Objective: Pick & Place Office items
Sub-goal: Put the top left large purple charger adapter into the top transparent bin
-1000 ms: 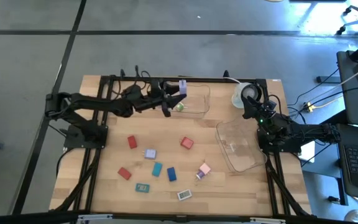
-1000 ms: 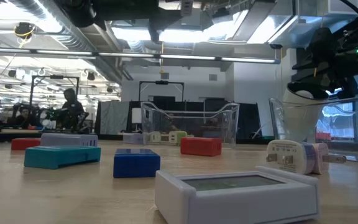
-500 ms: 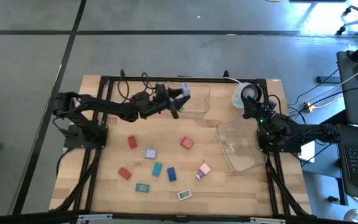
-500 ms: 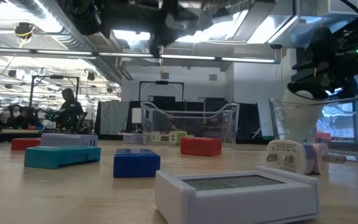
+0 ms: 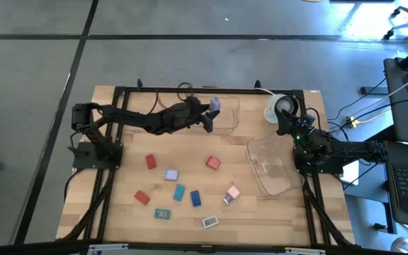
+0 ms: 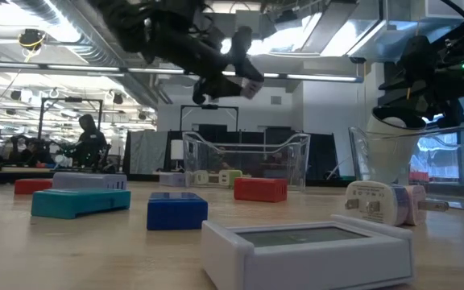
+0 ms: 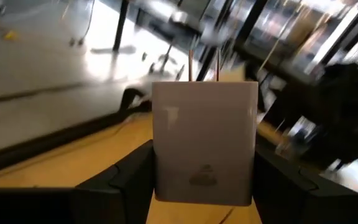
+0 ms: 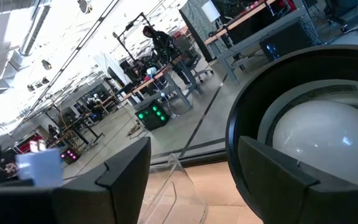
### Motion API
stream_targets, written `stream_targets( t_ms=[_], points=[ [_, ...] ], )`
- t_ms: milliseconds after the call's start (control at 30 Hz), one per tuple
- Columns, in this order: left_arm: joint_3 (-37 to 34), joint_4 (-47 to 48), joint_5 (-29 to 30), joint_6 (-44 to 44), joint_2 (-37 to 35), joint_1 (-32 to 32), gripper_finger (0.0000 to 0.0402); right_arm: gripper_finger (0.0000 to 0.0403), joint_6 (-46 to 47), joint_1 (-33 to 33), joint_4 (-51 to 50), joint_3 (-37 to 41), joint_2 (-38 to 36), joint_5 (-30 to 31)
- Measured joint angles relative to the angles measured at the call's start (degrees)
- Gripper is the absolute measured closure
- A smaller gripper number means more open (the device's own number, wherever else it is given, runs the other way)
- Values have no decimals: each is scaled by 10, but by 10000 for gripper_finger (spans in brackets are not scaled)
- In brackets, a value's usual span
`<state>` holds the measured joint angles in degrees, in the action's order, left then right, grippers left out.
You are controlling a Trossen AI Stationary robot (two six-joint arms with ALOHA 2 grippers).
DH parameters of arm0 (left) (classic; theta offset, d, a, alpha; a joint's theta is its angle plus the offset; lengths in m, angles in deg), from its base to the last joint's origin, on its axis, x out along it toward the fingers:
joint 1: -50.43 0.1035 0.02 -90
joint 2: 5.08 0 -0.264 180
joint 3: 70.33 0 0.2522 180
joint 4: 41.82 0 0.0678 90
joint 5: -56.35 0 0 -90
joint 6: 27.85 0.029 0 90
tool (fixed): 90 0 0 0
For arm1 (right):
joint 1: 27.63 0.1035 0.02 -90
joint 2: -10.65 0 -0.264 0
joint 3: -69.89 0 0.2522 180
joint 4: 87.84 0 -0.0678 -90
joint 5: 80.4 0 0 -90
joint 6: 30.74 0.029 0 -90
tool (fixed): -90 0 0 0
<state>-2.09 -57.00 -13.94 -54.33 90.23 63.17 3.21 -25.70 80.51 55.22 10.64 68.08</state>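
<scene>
While the left gripper (image 5: 214,112) hangs above the clear rectangular plastic tub (image 5: 227,122) at the far side of the pale wooden table (image 5: 119,212), its jaws are clamped on a small lavender-white plug adapter (image 5: 214,105) with two thin metal prongs. The left wrist view shows that adapter (image 7: 204,149) upright between the two dark fingers (image 7: 124,180), prongs pointing away from the wrist. In the low view the same gripper (image 6: 240,80) is raised well above the tub (image 6: 248,157), clear of the table.

Several pale pieces lie inside that tub (image 6: 212,177). Nearer than the tub, on the open table, the other office items are spread out: a red block (image 5: 151,161) and a second red block (image 5: 212,162), a white-and-lavender adapter (image 5: 171,174), a third red block (image 5: 142,197), a teal block (image 5: 179,192), a blue block (image 5: 196,197), a pink-and-lavender piece (image 5: 231,193), a small teal-framed piece (image 5: 162,213) and a white flat piece (image 5: 210,222), which lies farthest from the tub.

To the right of the tub, the right gripper (image 5: 283,122) rests beside a round white-and-black object (image 5: 284,105), just beyond a second clear tub (image 5: 271,166) that lies tipped; its jaws stand apart with nothing between them. Across the room, a person (image 8: 160,43) stands among workbenches.
</scene>
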Motion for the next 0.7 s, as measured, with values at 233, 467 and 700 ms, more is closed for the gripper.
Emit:
stream_targets(
  t_ms=[233,467,700],
  points=[
    [120,224,-32,-3,36,32,190,156,0,0,0,0,0,0],
    [203,342,-34,6,105,52,190,156,0,0,0,0,0,0],
    [234,385,-48,7,153,67,190,156,0,0,0,0,0,0]
  ],
)
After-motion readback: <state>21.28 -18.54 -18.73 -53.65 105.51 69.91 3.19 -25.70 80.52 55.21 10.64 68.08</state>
